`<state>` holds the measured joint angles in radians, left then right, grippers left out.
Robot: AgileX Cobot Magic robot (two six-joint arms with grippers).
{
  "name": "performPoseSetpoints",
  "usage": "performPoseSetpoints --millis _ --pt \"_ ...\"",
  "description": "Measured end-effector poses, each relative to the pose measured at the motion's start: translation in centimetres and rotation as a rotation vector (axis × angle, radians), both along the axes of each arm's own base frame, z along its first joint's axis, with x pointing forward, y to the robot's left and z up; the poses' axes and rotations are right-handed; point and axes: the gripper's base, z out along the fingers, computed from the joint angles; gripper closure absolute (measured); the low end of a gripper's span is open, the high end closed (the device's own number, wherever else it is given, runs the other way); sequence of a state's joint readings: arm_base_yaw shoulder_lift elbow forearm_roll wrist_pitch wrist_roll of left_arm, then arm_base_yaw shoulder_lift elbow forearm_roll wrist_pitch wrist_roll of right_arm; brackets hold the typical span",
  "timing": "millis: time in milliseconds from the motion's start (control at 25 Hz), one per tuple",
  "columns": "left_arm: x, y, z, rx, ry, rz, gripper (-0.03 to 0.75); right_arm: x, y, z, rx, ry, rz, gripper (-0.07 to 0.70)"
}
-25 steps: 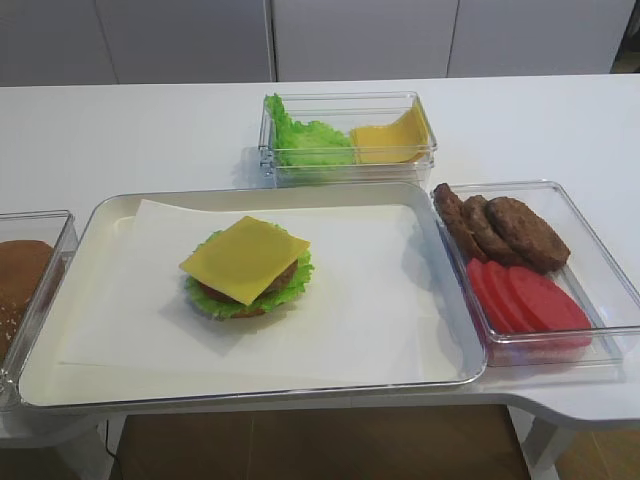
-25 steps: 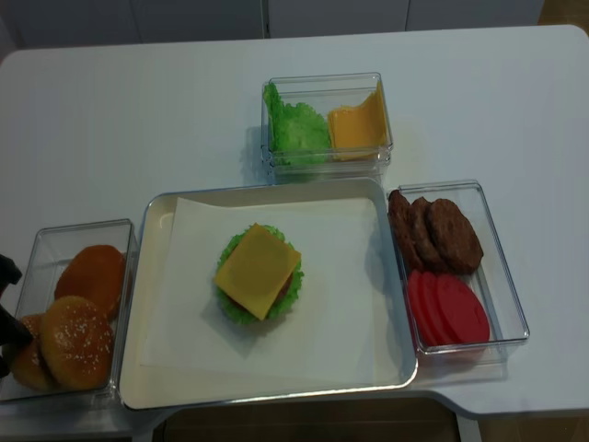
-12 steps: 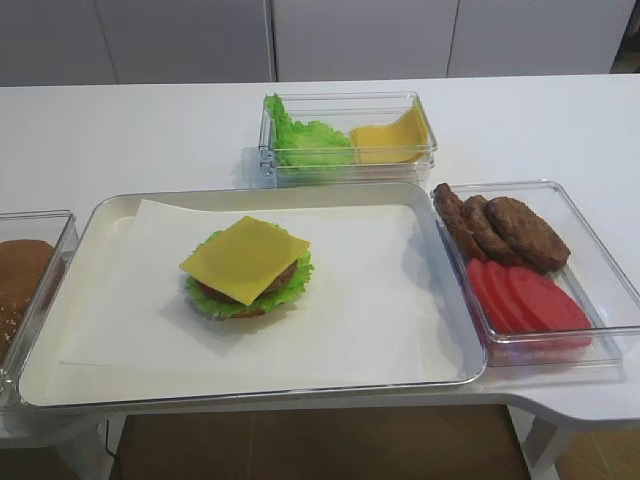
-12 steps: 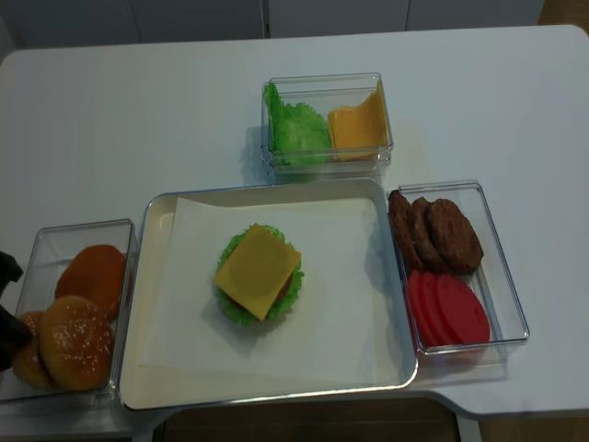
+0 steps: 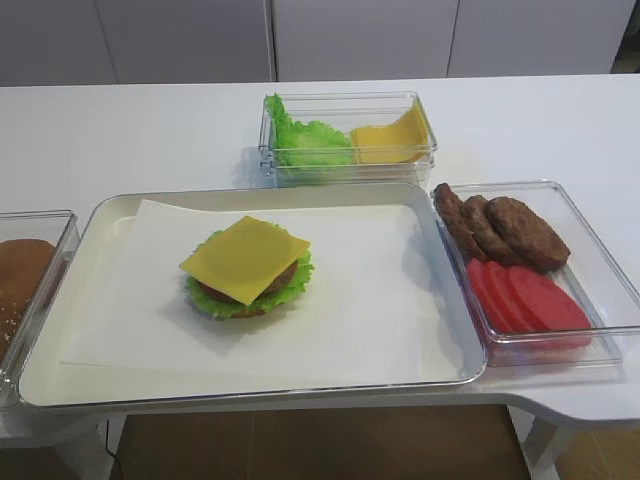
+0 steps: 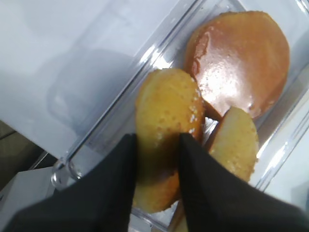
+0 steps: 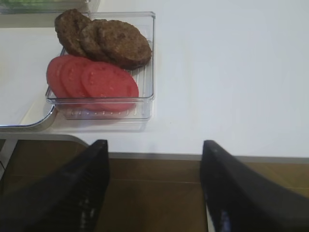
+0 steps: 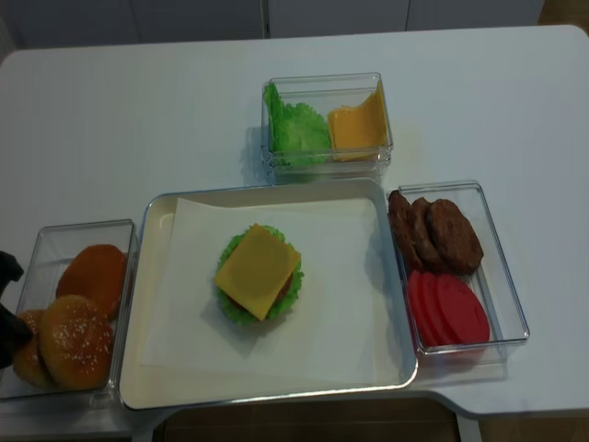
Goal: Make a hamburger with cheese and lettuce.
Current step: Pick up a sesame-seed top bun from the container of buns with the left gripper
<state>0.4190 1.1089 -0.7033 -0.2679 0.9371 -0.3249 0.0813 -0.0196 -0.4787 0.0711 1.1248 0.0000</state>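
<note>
On the paper-lined tray (image 5: 250,190) sits the open hamburger stack: a bun bottom, the frilly lettuce (image 5: 222,307), a brown patty (image 5: 287,275), and the square cheese (image 5: 245,258) on top. No bun covers it. In the left wrist view my left gripper (image 6: 157,145) is shut on a sesame bun (image 6: 166,111) that stands on edge inside the clear bun bin (image 6: 120,87). A fingertip (image 8: 9,324) shows at the bin's left edge. My right gripper (image 7: 154,143) stands open and holds nothing, hanging off the table's front edge.
A glossy plain bun (image 6: 239,58) and another sesame bun (image 6: 236,145) share the bin. A clear bin (image 5: 345,135) at the back holds leaf bunch and stacked yellow slices. The right bin (image 5: 600,260) holds patties (image 7: 111,41) and tomato slices (image 7: 96,79).
The dark fingers of my left gripper at the bun bin's left edge have shifted slightly. The tray, the stack and the other bins look the same.
</note>
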Motion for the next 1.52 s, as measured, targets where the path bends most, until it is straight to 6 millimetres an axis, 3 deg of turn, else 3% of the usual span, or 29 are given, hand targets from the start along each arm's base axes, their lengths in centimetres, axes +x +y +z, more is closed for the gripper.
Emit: performPoseSetpoints --millis 360,480,960,1520 --pt "-0.1 -0.2 0.3 -0.007 -0.024 -0.013 0.529 0.0 0.0 0.0 0.0 0.0 0.0 0.181" --pt "-0.3 -0.4 0.8 0.004 -0.055 -0.01 0.592 0.0 0.0 0.0 0.0 0.0 0.0 0.181" --pt "-0.5 -0.5 1.0 0.003 -0.064 -0.032 0.603 0.0 0.0 0.0 0.0 0.0 0.0 0.181" --pt "-1.7 -1.1 2.6 0.035 -0.141 -0.035 0.666 0.0 0.0 0.0 0.0 0.0 0.0 0.181"
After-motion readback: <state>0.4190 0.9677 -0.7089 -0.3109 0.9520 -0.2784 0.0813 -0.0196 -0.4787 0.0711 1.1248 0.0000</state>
